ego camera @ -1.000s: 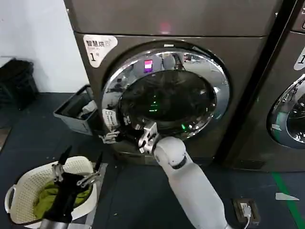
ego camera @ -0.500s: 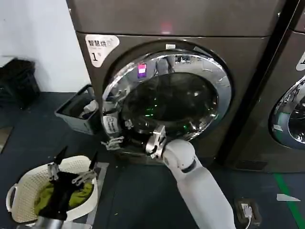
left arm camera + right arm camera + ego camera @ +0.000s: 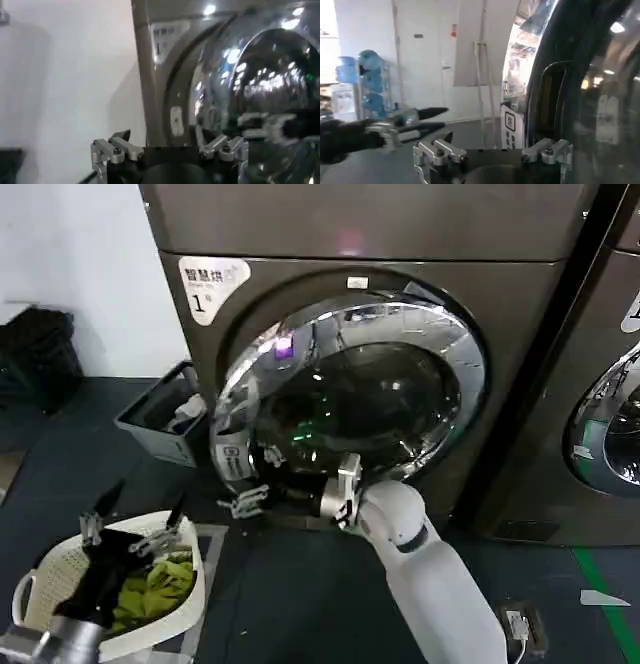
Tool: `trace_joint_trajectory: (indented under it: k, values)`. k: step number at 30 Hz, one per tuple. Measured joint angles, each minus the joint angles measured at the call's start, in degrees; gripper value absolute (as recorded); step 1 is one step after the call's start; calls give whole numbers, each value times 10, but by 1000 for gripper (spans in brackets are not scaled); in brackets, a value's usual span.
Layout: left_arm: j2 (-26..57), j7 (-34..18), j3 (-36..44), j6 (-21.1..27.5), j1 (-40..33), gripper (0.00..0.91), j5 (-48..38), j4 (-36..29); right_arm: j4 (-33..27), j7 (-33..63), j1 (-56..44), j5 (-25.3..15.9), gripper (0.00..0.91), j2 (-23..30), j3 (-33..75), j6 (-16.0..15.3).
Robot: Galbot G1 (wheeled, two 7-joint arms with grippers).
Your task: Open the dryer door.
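Note:
The dryer door (image 3: 400,334), chrome-rimmed with dark glass, belongs to the bronze-grey machine with the white "1" sticker (image 3: 208,284). It stands ajar, its left edge swung out from the front panel. My right gripper (image 3: 245,502) is open at the door's lower left edge, just below a white label (image 3: 230,454). In the right wrist view the door's rim (image 3: 540,100) runs past one side of the spread gripper (image 3: 492,150). My left gripper (image 3: 133,529) hangs open over the laundry basket, apart from the door. The left wrist view looks past that gripper (image 3: 170,147) at the door (image 3: 265,75).
A white laundry basket (image 3: 40,574) with green cloth (image 3: 150,584) sits on the floor at the lower left. A grey bin (image 3: 150,419) stands beside the machine's left side. A neighbouring machine with a similar round door (image 3: 610,414) is at the right.
The door's left edge has swung farther out. My right gripper moved right and toward me with it. The left arm drifted left over the basket.

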Motion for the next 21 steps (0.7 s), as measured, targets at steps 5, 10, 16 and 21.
trace_joint_trajectory:
  k: [5,10,16,21]
  values:
    - [9,22,-21,5,-19,907,-30,14,4,-40,-4,0,907,-6,5,1]
    - [22,46,-33,7,-39,907,-59,25,7,-88,-8,13,907,-18,8,1]
    - [36,50,-35,12,-57,907,-78,34,10,-133,-14,16,907,-29,12,-1]
    - [46,49,-32,20,-69,907,-96,38,12,-168,-18,25,907,-40,20,-2]
